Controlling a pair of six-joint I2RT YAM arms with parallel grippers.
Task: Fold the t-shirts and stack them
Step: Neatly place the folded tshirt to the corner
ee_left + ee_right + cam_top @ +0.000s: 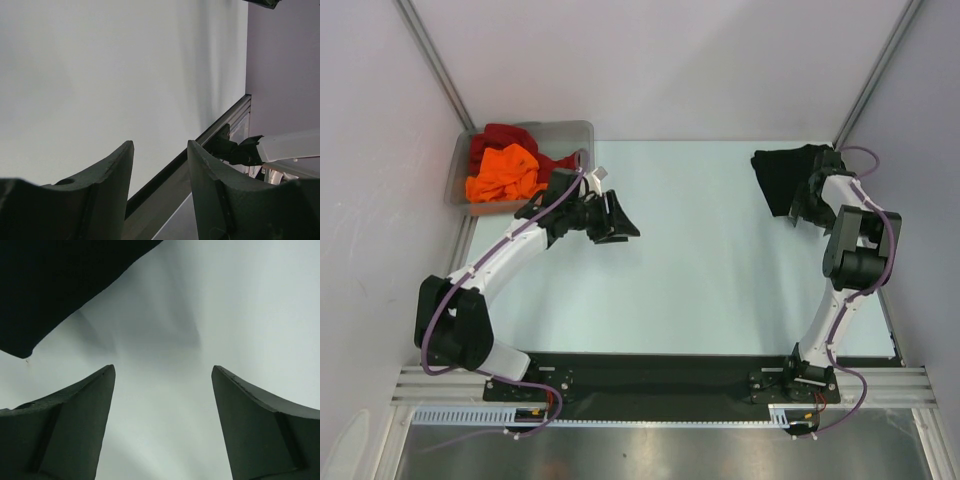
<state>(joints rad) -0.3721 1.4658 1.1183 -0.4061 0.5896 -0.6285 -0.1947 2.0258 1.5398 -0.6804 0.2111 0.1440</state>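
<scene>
My right gripper (803, 212) stands with its jaws wide apart. In my right wrist view nothing lies between the fingers (75, 425), only pale table. The black t-shirt (782, 175) sits bunched at the far right corner of the table (720, 270). Its dark edge (60, 285) fills the upper left of that wrist view, just past my fingertips, and I do not grip it.

My left gripper (620, 222) hangs over the left part of the table, close to the clear grey bin (570, 127). Its jaws are moderately parted around nothing, and my left wrist view shows bare surface between the fingers (215, 190).

The orange t-shirt (502, 172) lies crumpled in the bin. The dark red t-shirt (505, 138) is heaped behind and beside it.
</scene>
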